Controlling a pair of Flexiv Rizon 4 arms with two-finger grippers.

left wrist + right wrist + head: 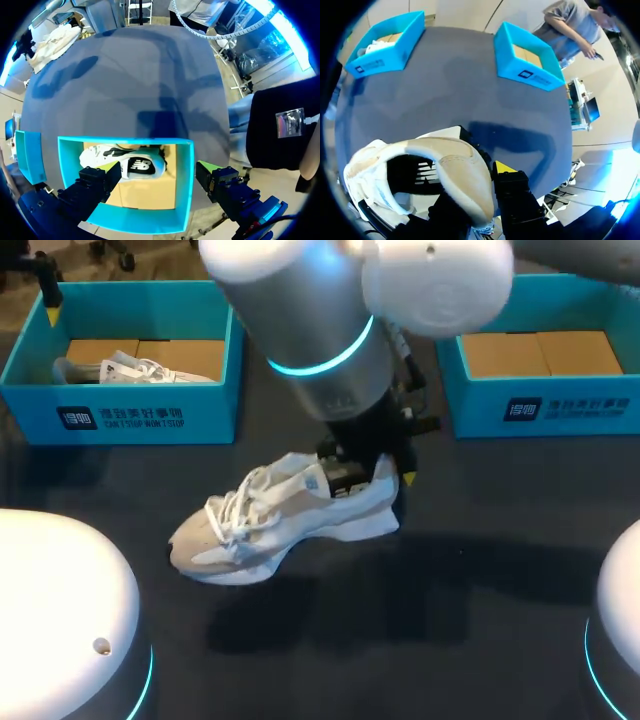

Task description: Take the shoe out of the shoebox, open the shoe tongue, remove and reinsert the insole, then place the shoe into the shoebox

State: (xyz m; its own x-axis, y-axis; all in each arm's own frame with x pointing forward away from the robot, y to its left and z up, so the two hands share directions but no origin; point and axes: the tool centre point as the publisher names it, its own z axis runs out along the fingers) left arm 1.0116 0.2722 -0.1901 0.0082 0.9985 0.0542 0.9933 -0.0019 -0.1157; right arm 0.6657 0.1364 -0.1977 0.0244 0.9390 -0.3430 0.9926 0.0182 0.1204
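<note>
The shoe point(285, 515) hangs in the right gripper above the table point(470, 560) before left shoebox point(130, 415), right shoebox point(545, 410).

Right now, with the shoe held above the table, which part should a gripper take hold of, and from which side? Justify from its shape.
The heel collar, from above and behind. The shoe hangs sole down, opening upward, so the collar's thin upright wall fits between two fingers; the laced front is soft and tangled. The right gripper sits at that heel.

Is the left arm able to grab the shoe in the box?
Probably yes. The left gripper hangs open right above the shoebox, which has no lid, and the shoe lies uncovered inside with nothing in the way.
</note>
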